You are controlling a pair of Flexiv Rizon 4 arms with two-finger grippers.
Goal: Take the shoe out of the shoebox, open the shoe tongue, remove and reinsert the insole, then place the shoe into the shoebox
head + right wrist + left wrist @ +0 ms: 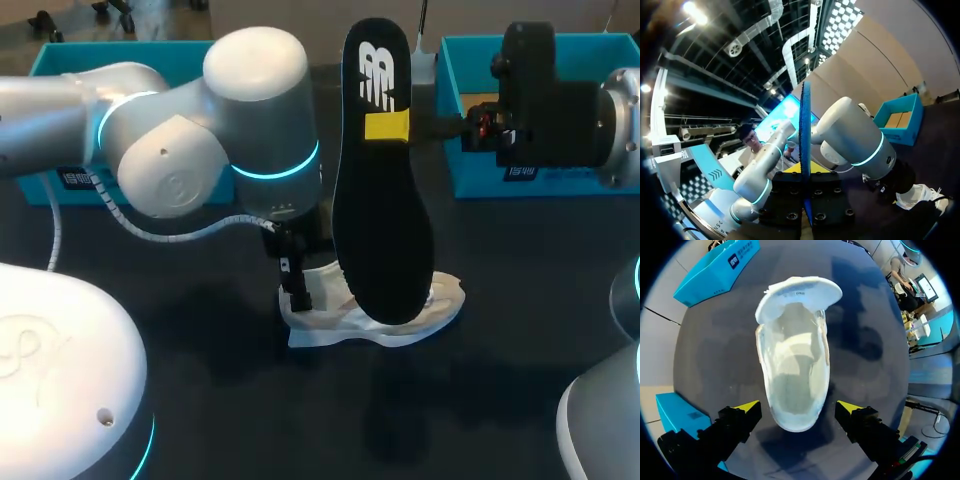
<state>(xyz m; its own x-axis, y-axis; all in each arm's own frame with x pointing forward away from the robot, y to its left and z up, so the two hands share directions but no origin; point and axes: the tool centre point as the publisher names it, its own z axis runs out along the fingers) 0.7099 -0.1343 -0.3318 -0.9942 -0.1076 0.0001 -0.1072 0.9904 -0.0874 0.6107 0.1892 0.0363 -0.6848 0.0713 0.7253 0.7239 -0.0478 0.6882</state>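
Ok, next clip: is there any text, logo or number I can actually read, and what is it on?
Insole, in the right gripper: a white brand logo, no words to quote.
Left blue box, front label: white print, too blurred to read.
Right blue box, front label: same, too blurred.
Shoe tongue: small dark print, too small to read.

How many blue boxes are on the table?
2. The left blue box sits far left behind the left arm; the right blue box far right, partly behind the right arm.
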